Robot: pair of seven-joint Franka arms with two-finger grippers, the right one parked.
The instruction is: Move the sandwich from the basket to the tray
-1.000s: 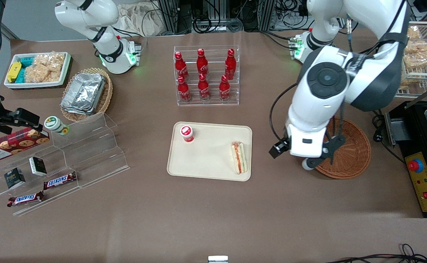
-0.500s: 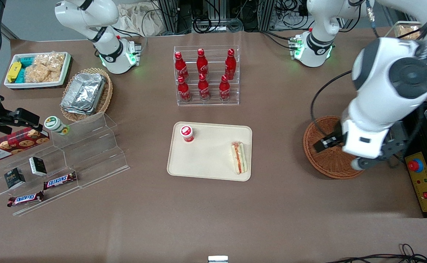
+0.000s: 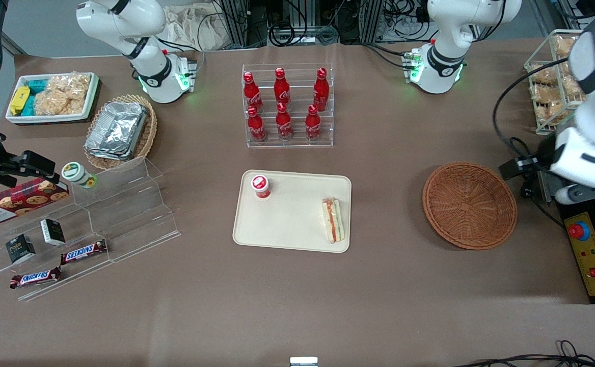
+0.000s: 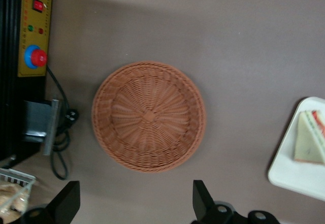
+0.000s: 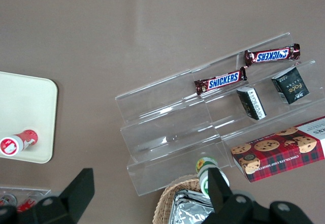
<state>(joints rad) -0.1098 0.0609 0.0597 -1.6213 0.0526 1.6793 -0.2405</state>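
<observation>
Sandwich (image 3: pixel 332 220) lies flat on the cream tray (image 3: pixel 292 239), close along the tray edge that faces the working arm's end of the desk, its red, orange and green filling strip showing on top. A small red-capped bottle (image 3: pixel 260 186) stands on the same tray, at the corner farthest from the front camera toward the parked arm's end, well apart from the sandwich.

Round reddish-brown wicker basket (image 3: pixel 469 205) sits on the brown desk between the tray and the working arm's end of the desk; nothing lies in it.

Gripper (image 4: pixel 136 203) is held high, above the desk edge at the working arm's end, near the black control box with the red button (image 3: pixel 578 231) and clear of the basket. In the left wrist view its two dark fingertips (image 4: pixel 68 199) stand wide apart with nothing between them; the basket shows beyond the gap.

Acrylic rack of red cola bottles (image 3: pixel 283 107) stands farther from the front camera than the tray.
</observation>
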